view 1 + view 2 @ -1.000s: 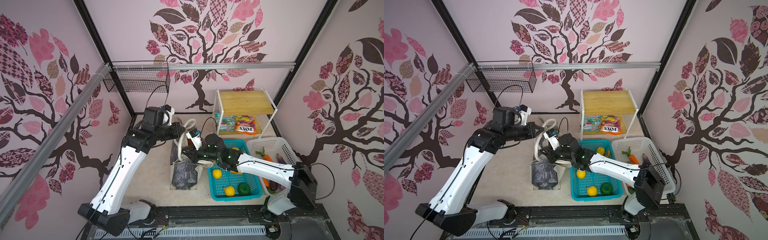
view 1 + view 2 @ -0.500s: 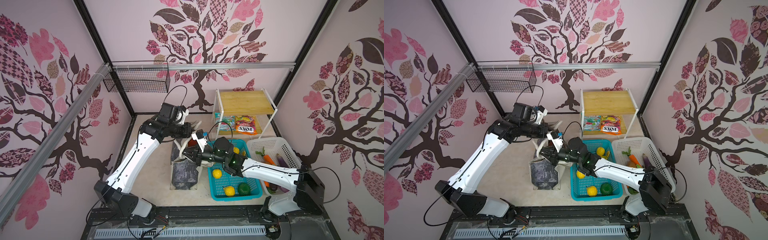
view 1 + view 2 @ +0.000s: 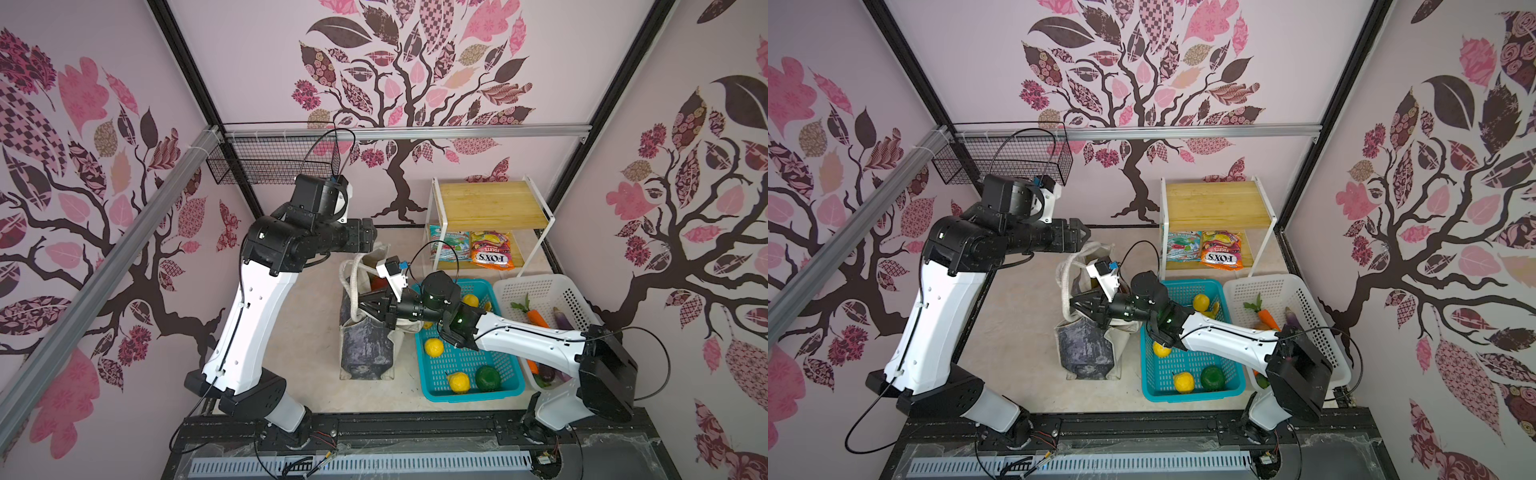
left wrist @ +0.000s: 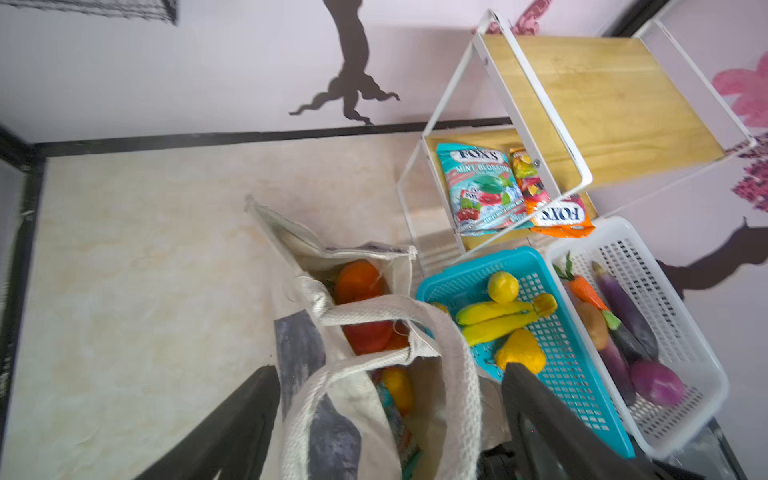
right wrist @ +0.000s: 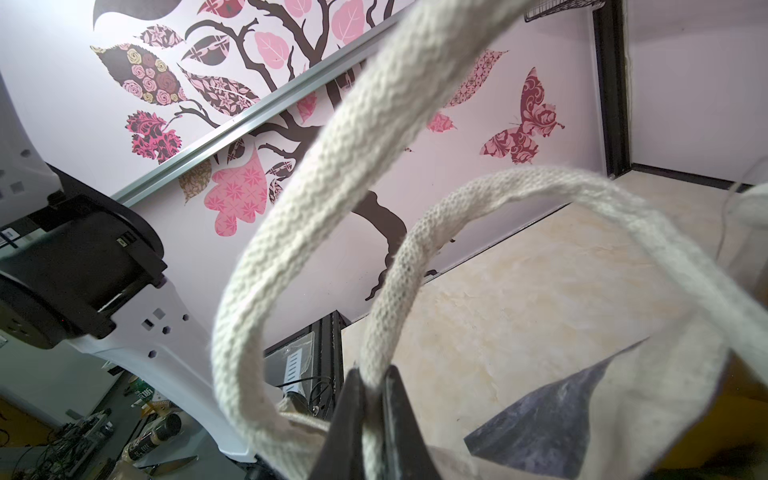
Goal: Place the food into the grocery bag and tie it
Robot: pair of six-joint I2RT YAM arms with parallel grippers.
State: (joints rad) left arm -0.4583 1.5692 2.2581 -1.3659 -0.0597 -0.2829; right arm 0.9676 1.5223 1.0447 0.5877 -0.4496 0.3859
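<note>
- Grocery bag (image 3: 365, 349) stands on the worktop (image 3: 307, 332), just beside the teal basket (image 3: 469, 395), mouth open upward. Same placing in both top views.
- Inside the bag, left wrist view: an orange piece (image 4: 357, 280), a red piece (image 4: 368, 336) under it, and a yellow piece (image 4: 397, 386) deeper down. What lies below them I cannot tell.
- Right gripper (image 5: 370, 376): fingers (image 5: 347, 415) together, clamped on one strap handle (image 5: 399, 266) close to where it meets the bag. A second strap (image 5: 257, 266) loops free beside it, outside the grip. In a top view this gripper (image 3: 1077, 305) sits over the bag's middle, reaching in from the basket side.
- Left gripper (image 4: 388, 370): fingers (image 4: 245, 407) wide apart, holding nothing. Both straps curve across the gap between them without contact. In a top view it hangs above the bag's far rim (image 3: 368, 239).
- Outside the bag, in the teal basket: bananas (image 4: 494, 318), round yellow pieces, one green piece (image 3: 487, 378).
- White basket (image 3: 536, 282), touching the teal one: carrot (image 3: 536, 318) and purple aubergines.
- Lower shelf of the white rack (image 3: 440, 216): teal FOX'S packet (image 4: 482, 191) and orange FOX'S packet (image 4: 557, 214), side by side, overlapping slightly.
</note>
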